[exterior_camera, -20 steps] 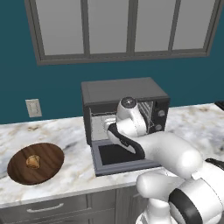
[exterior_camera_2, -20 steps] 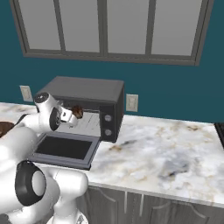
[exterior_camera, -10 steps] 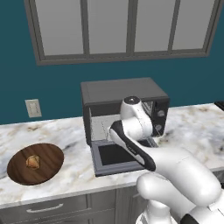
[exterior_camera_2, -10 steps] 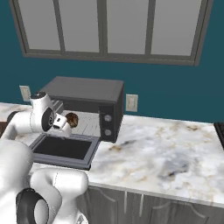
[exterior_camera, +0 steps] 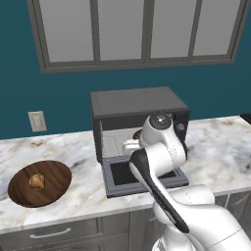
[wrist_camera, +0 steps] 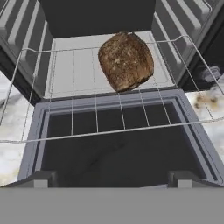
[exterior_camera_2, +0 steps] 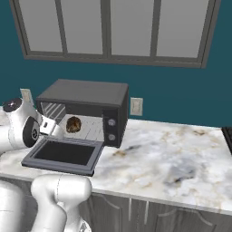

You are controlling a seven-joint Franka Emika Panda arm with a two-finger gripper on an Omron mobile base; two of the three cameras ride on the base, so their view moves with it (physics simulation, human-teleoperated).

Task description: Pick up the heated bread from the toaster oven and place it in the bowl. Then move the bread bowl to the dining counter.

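Observation:
The heated bread (wrist_camera: 126,61), a dark brown speckled chunk, lies on the wire rack inside the toaster oven (exterior_camera_2: 86,102), right of middle; it also shows as the bread (exterior_camera_2: 73,124). The oven's door (wrist_camera: 118,148) hangs open and flat. My gripper (wrist_camera: 112,180) hovers over that door, pointed into the oven, open with nothing between its fingertips (wrist_camera: 41,179), short of the bread. The wooden bowl (exterior_camera: 54,172) rests on the counter left of the toaster oven (exterior_camera: 132,105) and holds a golden-tan piece (exterior_camera: 37,181). The dining counter is out of view.
The marble counter (exterior_camera_2: 172,158) with grey drawers stretches right of the oven. Wall outlets (exterior_camera: 37,120) (exterior_camera_2: 136,106) sit on the teal wall beneath the window. A dark appliance edge (exterior_camera_2: 229,136) shows at far right. My white arm (exterior_camera: 162,162) hides much of the oven's front.
The arm has swung and the hand has drawn back a little over the open door. The jaws have spread wider. The bread has shifted on the rack.

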